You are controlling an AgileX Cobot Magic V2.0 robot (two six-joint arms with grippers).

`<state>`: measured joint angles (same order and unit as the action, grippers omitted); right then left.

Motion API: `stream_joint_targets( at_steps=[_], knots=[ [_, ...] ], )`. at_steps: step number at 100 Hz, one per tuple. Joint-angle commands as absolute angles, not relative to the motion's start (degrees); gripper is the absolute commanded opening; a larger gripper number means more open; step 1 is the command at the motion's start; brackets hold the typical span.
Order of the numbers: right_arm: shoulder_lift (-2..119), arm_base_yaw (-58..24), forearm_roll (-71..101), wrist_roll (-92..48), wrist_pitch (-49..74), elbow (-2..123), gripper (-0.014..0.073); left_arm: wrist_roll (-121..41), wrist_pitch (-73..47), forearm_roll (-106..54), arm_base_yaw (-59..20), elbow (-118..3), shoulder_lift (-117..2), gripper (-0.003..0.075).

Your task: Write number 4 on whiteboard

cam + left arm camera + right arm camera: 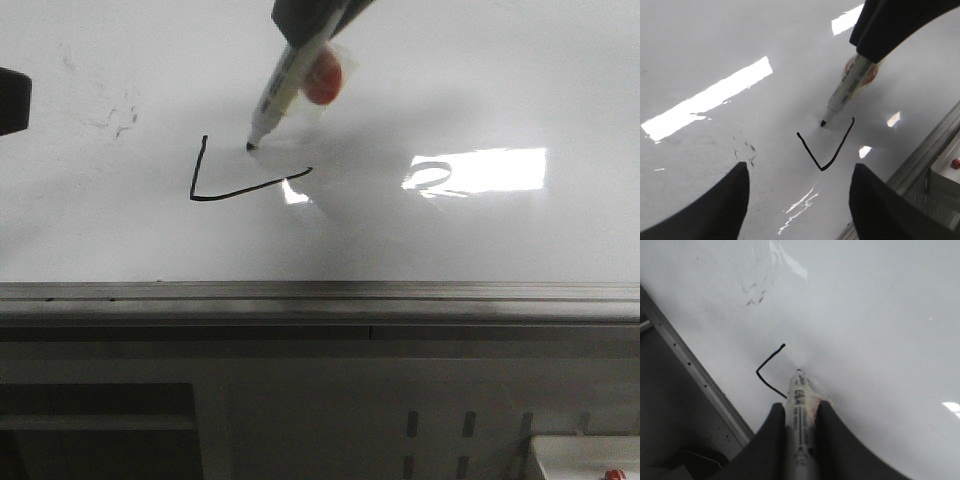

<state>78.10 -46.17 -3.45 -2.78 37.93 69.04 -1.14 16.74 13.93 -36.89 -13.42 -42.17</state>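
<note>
The whiteboard [480,90] fills the front view, glossy white with a bright rectangular reflection. A black L-shaped stroke [215,190] is drawn on it; the crossing vertical line of the number 4 does not show. My right gripper [315,25] is shut on a white marker [285,90] with a red patch on its side; the black tip touches the board just above and right of the L. The stroke [827,150] and marker [847,90] also show in the left wrist view, and the marker [800,410] between the right fingers. My left gripper [799,200] is open and empty above the board.
A grey metal edge rail [320,292] runs along the board's near side, with a grey perforated frame below. Faint dark smudge marks [118,118] lie left of the stroke. A white object with a red dot [590,460] sits at the lower right.
</note>
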Motion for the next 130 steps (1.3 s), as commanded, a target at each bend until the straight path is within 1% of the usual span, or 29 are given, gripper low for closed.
stream_joint_targets(
  at_steps=[1, 20, 34, 44, 52, 68, 83, 100, 105, 107, 109, 110, 112, 115, 116, 117, 119, 130],
  knots=[
    [76.9, -46.0, -3.6, -3.1, 36.9, 69.8, -0.0064, -1.0, 20.5, 12.9, -36.8, -15.0, -42.0, 0.0410],
    [76.7, -48.2, -0.4, -3.1, 39.4, 67.1, -0.0064, -1.0, 20.5, 12.9, -36.8, -15.0, -42.0, 0.0410],
    [76.5, -49.4, -0.3, -3.1, 37.7, 67.0, -0.0064, -1.0, 20.5, 14.1, -36.8, -15.0, -42.0, 0.0410],
    [76.1, -50.4, 0.0, -3.2, 38.0, 68.3, -0.0064, -1.0, 22.0, 20.4, -38.0, -15.0, -42.3, 0.0410],
    [76.1, -52.1, 0.0, -3.3, 39.2, 70.1, -0.0064, -1.0, 23.9, 25.2, -40.5, -15.0, -43.8, 0.0410],
    [76.1, -55.7, 0.0, -3.7, 38.8, 70.9, -0.0064, -1.0, 26.4, 24.4, -44.0, -15.1, -49.3, 0.0410],
    [76.1, -58.0, 0.3, -3.7, 38.7, 70.9, -0.0064, -1.0, 30.2, 20.7, -44.0, -15.2, -53.8, 0.0410],
    [76.1, -58.1, 1.5, -3.7, 38.7, 70.9, -0.0064, -1.0, 32.5, 20.7, -44.1, -15.2, -55.3, 0.0407],
    [76.1, -58.1, 1.6, -3.7, 38.7, 70.9, -0.0064, -1.0, 32.5, 20.7, -44.1, -15.2, -55.3, 0.0364],
    [76.1, -58.1, 1.7, -3.7, 38.7, 70.9, -0.0064, -1.0, 32.5, 20.7, -44.1, -15.2, -55.3, 0.0326],
    [76.1, -58.1, 1.8, -3.7, 38.7, 70.9, -0.0064, -1.0, 32.5, 21.0, -44.2, -15.2, -55.3, 0.0278],
    [76.1, -58.1, 1.8, -3.7, 38.7, 70.9, -0.0064, -1.0, 32.5, 21.1, -44.2, -15.2, -55.3, 0.0241],
    [76.1, -58.1, 1.8, -3.7, 38.7, 70.9, -0.0064, -1.0, 32.5, 21.2, -44.3, -15.2, -55.3, 0.0200],
    [76.1, -58.1, 1.8, -3.7, 38.7, 70.9, -0.0064, -1.0, 32.5, 21.8, -44.3, -15.2, -55.3, 0.0094],
    [76.1, -58.1, 1.8, -3.7, 38.7, 70.9, -0.0064, -1.0, 32.5, 22.0, -44.3, -15.2, -55.3, 0.0071],
    [76.1, -58.1, 1.8, -3.7, 38.7, 70.9, -0.0064, -1.0, 32.5, 22.3, -44.3, -15.2, -55.3, 0.0029],
    [76.1, -58.1, 1.8, -3.7, 38.6, 70.9, -0.0064, -1.0, 32.5, 22.6, -44.3, -15.2, -55.3, -0.0013],
    [76.1, -58.1, 1.8, -3.7, 38.5, 70.9, -0.0065, -0.9, 31.8, 23.4, -44.3, -15.2, -55.3, -0.0020]
  ],
)
